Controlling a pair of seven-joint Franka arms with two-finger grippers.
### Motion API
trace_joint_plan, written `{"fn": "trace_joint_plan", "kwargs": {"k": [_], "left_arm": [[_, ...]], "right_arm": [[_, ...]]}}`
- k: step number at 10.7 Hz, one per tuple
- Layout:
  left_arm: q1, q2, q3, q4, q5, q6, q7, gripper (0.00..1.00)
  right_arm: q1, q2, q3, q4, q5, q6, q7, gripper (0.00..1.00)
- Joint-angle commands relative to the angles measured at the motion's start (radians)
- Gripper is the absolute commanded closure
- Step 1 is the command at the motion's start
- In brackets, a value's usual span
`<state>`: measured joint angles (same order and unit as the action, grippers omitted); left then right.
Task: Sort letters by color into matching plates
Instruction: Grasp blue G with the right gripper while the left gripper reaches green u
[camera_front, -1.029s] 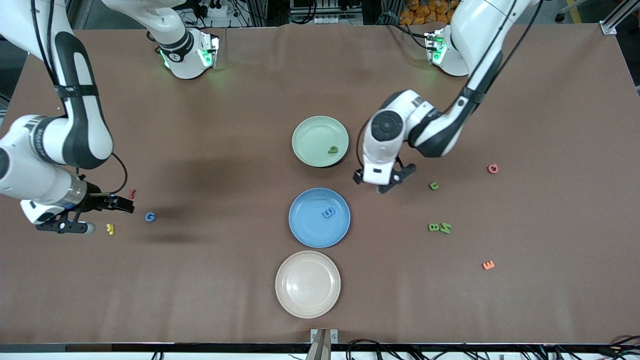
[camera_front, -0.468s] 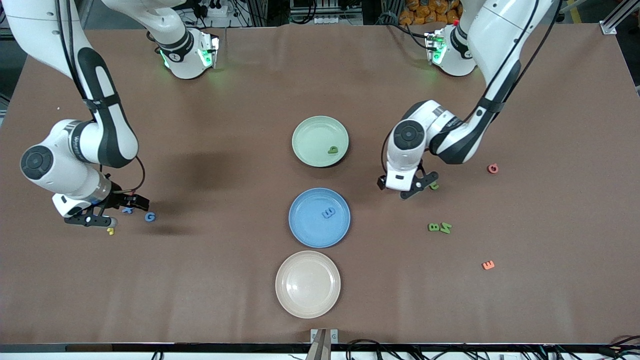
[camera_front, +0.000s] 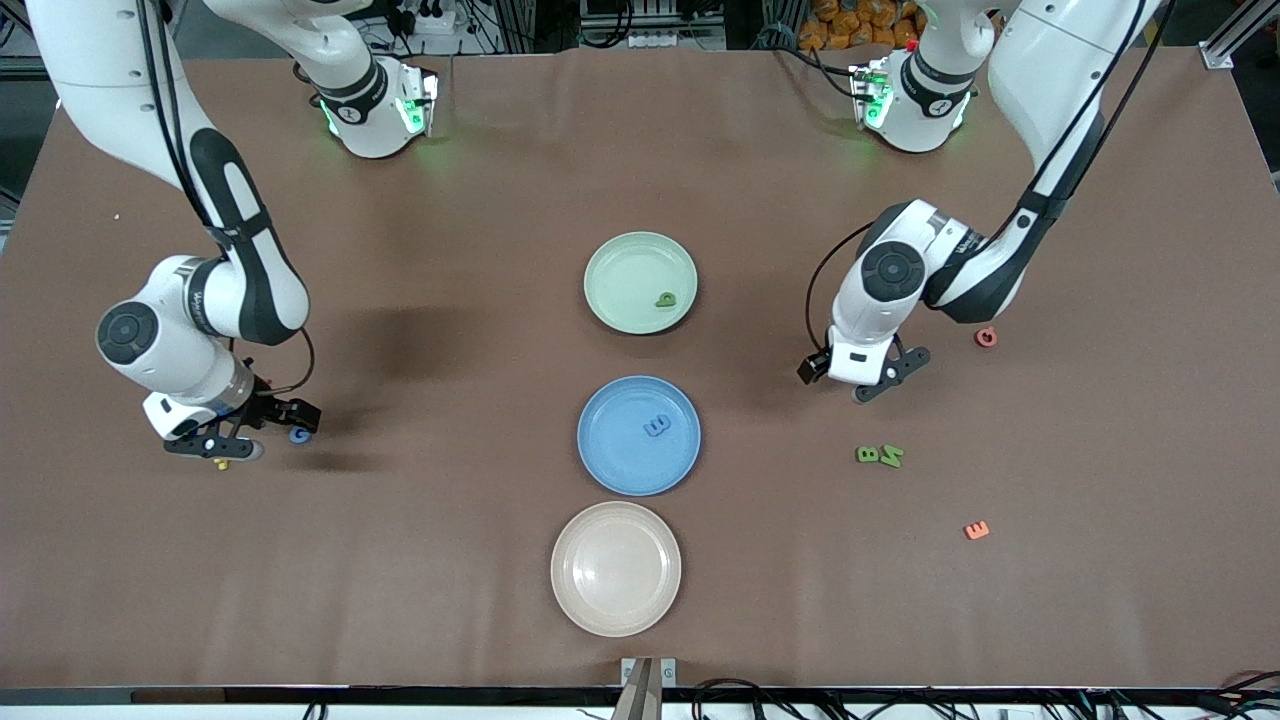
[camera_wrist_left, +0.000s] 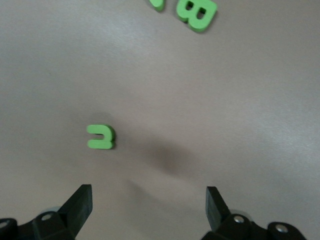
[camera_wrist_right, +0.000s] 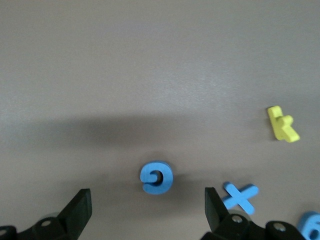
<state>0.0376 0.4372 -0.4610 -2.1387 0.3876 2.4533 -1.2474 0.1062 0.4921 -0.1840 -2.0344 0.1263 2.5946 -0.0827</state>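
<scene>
I had swung the left arm outward and lowered the right: open left gripper (camera_front: 866, 382) now hung over a green letter (camera_wrist_left: 101, 136), open right gripper (camera_front: 258, 432) over the blue G (camera_wrist_right: 156, 177). Green plate (camera_front: 612, 262) and blue plate (camera_front: 610, 455) held one each; pickups next.

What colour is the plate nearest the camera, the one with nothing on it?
Cream-beige; it shows best in the front view.
</scene>
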Motion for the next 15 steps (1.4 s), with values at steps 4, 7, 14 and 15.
{"fn": "trace_joint_plan", "kwargs": {"k": [4,7,14,15], "left_arm": [[0.142,-0.061,-0.05,-0.125,0.027,0.144,0.033,0.0],[0.189,-0.019,-0.045,-0.107,0.066,0.145,0.043,0.0],[0.203,0.054,-0.044,-0.095,0.096,0.204,0.042,0.0],[0.203,0.052,-0.044,-0.095,0.096,0.204,0.042,0.0]], "right_arm": [[-0.109,0.052,0.109,-0.039,0.015,0.128,-0.003,0.0],[-0.111,0.053,0.11,-0.04,0.016,0.128,-0.002,0.26],[-0.111,0.046,0.11,-0.047,0.015,0.127,-0.002,0.72],[-0.111,0.046,0.109,-0.047,0.013,0.125,-0.002,0.75]]}}
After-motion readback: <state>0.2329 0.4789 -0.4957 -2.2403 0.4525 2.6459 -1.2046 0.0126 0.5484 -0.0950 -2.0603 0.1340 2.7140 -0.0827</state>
